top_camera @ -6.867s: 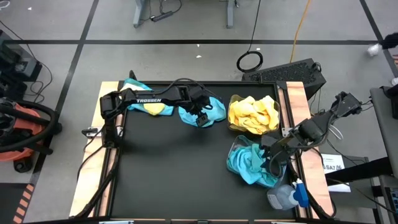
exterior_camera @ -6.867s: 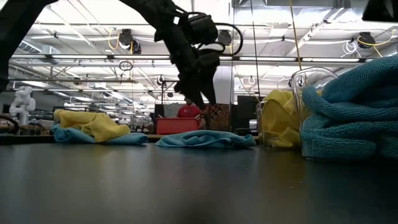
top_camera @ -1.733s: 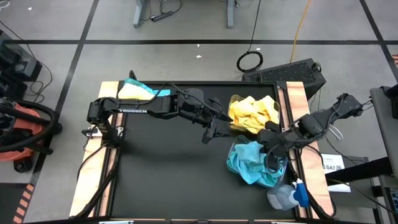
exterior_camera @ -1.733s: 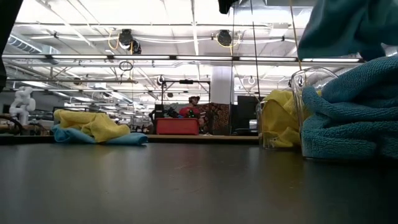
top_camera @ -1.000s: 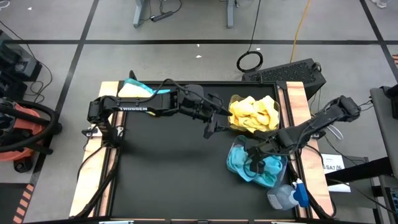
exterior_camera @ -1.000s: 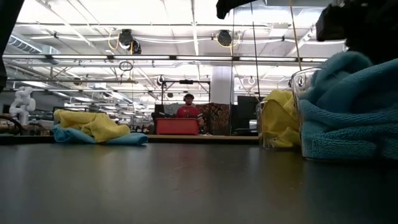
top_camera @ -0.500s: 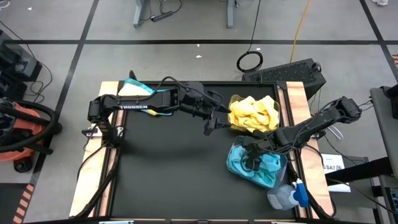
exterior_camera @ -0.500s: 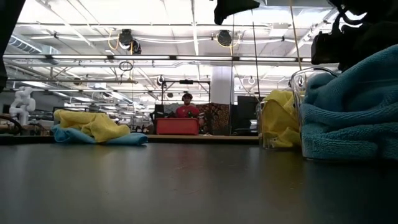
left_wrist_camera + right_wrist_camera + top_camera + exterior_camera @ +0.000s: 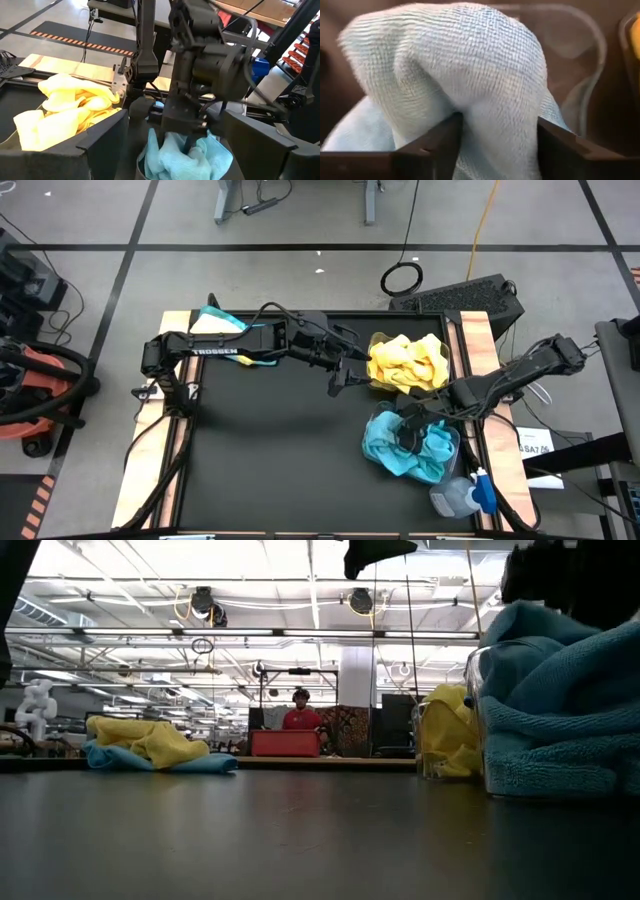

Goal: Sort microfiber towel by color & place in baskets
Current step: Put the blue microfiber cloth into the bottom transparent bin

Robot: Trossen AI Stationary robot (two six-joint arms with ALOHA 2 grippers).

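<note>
- Your right gripper (image 9: 408,430) is down over the teal basket (image 9: 455,448), near-right of the mat. Right wrist view: fingers (image 9: 427,145) stand apart w/ teal towel (image 9: 470,75) bulging between them; can't tell if the pads are touching the cloth, so not calling it a grip.
- Teal towel pile (image 9: 395,450) fills that basket and spills over its edge toward the mat centre. In low view it heaps above the clear wall (image 9: 478,720).
- Your left gripper (image 9: 338,380) hangs just beside the yellow basket (image 9: 372,380), on the side toward the mat centre. Left wrist view: fingers (image 9: 102,137) wide apart, nothing between them.
- Yellow basket sits far-right on the mat, just beyond the teal one, packed w/ yellow towels (image 9: 405,362).
- Unsorted stuff: a yellow towel (image 9: 150,740) lying on a teal one (image 9: 195,764) at the far-left corner of the table (image 9: 260,470), partly under the left arm in high view.
- Blue-capped bottle (image 9: 460,495) lies near-right, just beside the teal basket.
- Black speaker-like box off the table, beyond the far-right corner.
- Low view bkgd: a person (image 9: 300,715) in red, far off in the room.
</note>
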